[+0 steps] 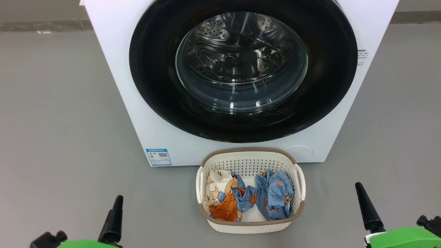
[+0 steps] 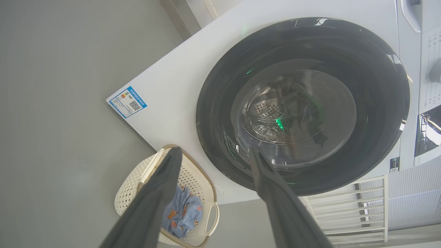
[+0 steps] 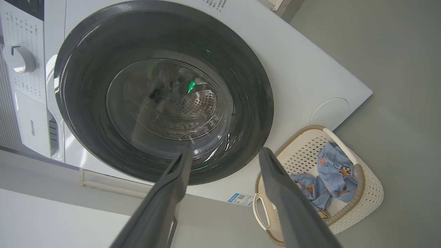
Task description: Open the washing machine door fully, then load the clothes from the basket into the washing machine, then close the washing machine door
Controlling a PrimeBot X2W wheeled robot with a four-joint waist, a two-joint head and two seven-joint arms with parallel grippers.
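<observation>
The white washing machine (image 1: 113,69) stands ahead on the grey floor. Its door (image 1: 155,69), a glossy black rim around a clear glass bowl, sits flush against the front, with the steel drum visible behind the glass. The cream basket (image 1: 249,153) rests on the floor right before the machine. It holds the clothes: a blue garment with cream and orange patches (image 1: 224,199) and a blue printed one (image 1: 275,196). My left gripper (image 2: 215,151) is open and empty, low and left of the basket. My right gripper (image 3: 225,151) is open and empty, low and right of it.
A blue label (image 1: 158,157) marks the machine's lower left corner and a round white cover (image 1: 299,150) its lower right. The control dial (image 3: 19,58) sits on the top panel. A white slatted panel (image 2: 351,206) stands beside the machine. Bare grey floor lies on both sides.
</observation>
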